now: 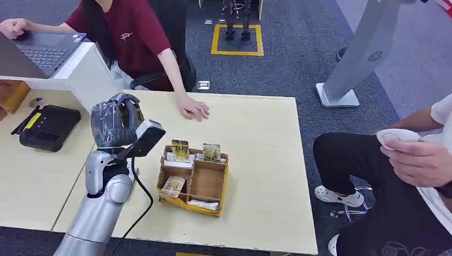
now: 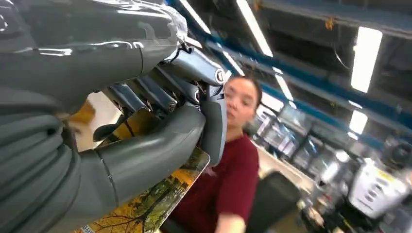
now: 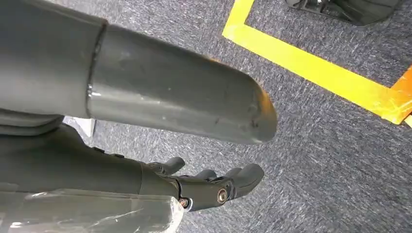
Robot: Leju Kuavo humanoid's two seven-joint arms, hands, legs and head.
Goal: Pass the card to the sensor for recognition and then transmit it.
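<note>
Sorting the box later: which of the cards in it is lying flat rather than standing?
The card in the front-left compartment of the cardboard box lies flat; the two at the back stand upright.

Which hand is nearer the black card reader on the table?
Left. The left hand, holding a card, is raised above the table just right of the black card reader. The right hand hangs over the carpet, away from it.

A person in a maroon shirt [image 1: 133, 32] sits behind the surface [image 1: 266, 160], one hand [image 1: 193, 108] flat on it, the other on a laptop [image 1: 45, 50]. Another seated person [image 1: 384, 176] at right holds a white round object [image 1: 397, 136].
</note>
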